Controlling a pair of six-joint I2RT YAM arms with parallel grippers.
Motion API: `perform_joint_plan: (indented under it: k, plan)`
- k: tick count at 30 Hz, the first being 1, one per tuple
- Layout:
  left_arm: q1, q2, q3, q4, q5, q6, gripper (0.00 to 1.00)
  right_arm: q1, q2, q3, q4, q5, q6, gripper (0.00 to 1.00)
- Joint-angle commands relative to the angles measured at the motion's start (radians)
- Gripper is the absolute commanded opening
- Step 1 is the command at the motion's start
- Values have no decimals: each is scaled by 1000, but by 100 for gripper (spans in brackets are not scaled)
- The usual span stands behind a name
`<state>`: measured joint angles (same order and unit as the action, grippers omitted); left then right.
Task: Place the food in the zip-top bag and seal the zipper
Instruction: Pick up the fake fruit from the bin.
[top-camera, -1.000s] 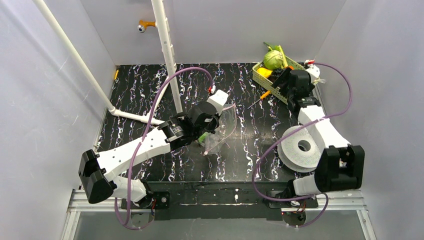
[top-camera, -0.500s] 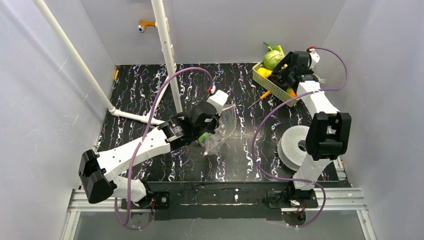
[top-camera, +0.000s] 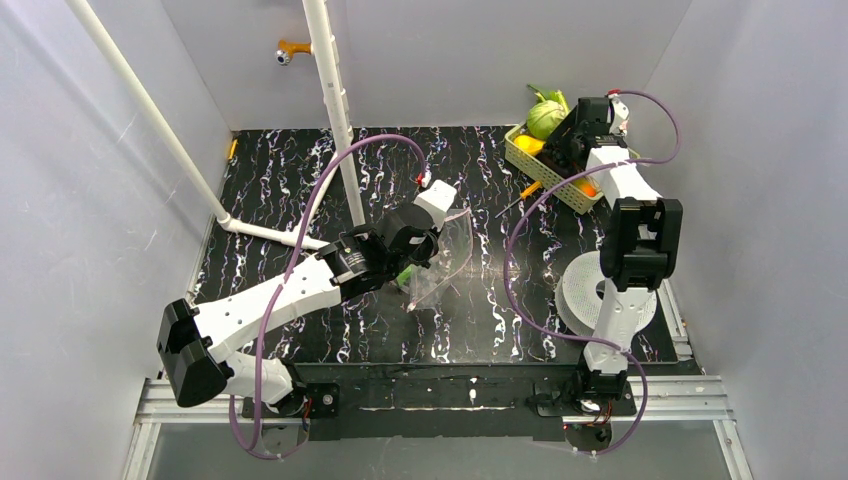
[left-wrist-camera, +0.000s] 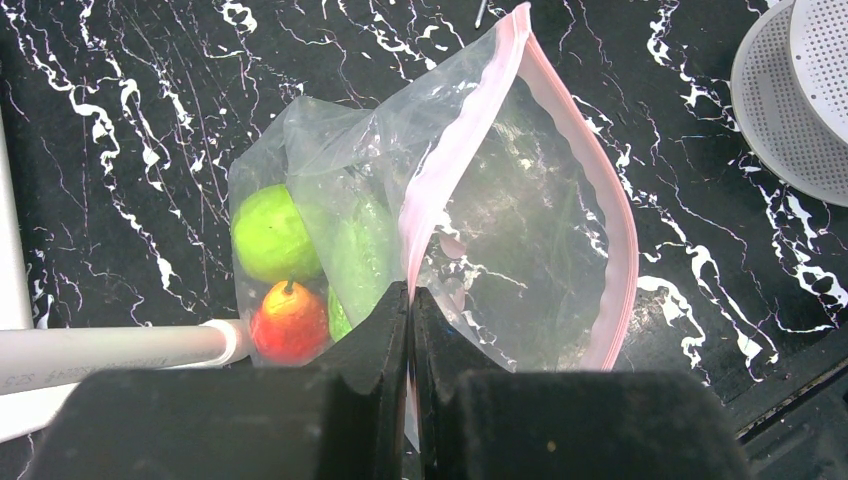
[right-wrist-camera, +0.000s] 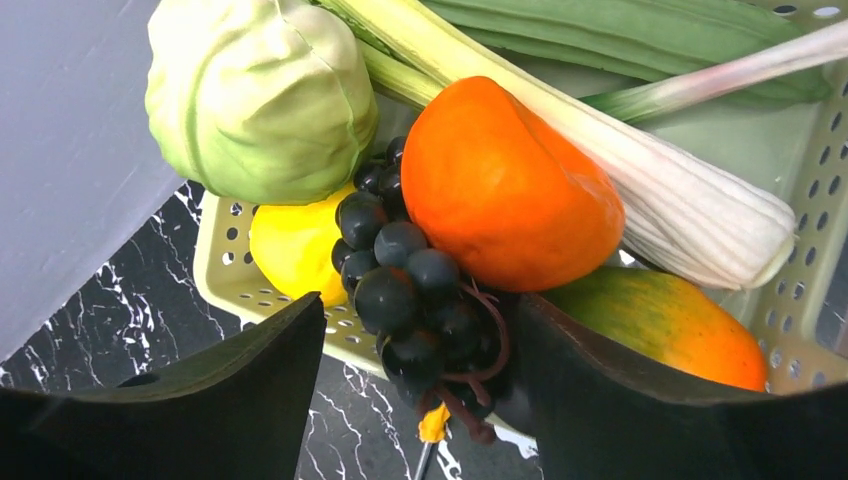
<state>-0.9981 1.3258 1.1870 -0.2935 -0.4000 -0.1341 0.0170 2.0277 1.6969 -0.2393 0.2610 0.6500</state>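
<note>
My left gripper is shut on the pink zipper of the zip-top bag, holding its mouth up and open. A round green fruit, a red-orange fruit and a green piece lie inside the bag. My right gripper is open over the basket's near rim, its jaws either side of the dark grape bunch. The right finger touches the grapes and the left one stands apart. An orange fruit and a yellow piece lie beside the grapes.
The pale yellow basket sits at the back right and also holds a cabbage, a leek and a green-orange fruit. An orange-handled tool lies beside it. A white perforated disc and a white pipe are nearby.
My right arm has reached further back over the basket, and its jaws have narrowed around the grape bunch. The left arm and the bag have not moved.
</note>
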Motion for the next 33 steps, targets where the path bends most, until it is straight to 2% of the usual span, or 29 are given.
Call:
perform_joint_plan:
  k: [1,3,5,11,19,26,33]
  plan:
    - [-5,-4,33,-7,-14,-2,0,-1,44,100,-19,-10,-21,69]
    - [-5,-2,35,-10,-13,-2,0,-2,66,126,-42,-19,-23,57]
    - [-5,-1,37,-11,-11,-2,0,-1,78,140,-61,-25,-21,51]
    - [-5,0,37,-10,-18,2,0,-1,38,101,-63,-29,-10,24]
    - [-6,1,41,-14,-19,4,0,-1,-58,66,-59,-14,-34,2]
    - [-7,3,42,-16,-22,8,0,-1,-182,-19,-42,-23,-18,1]
    - [-7,12,47,-21,-20,7,0,4,-349,-204,9,-77,37,1]
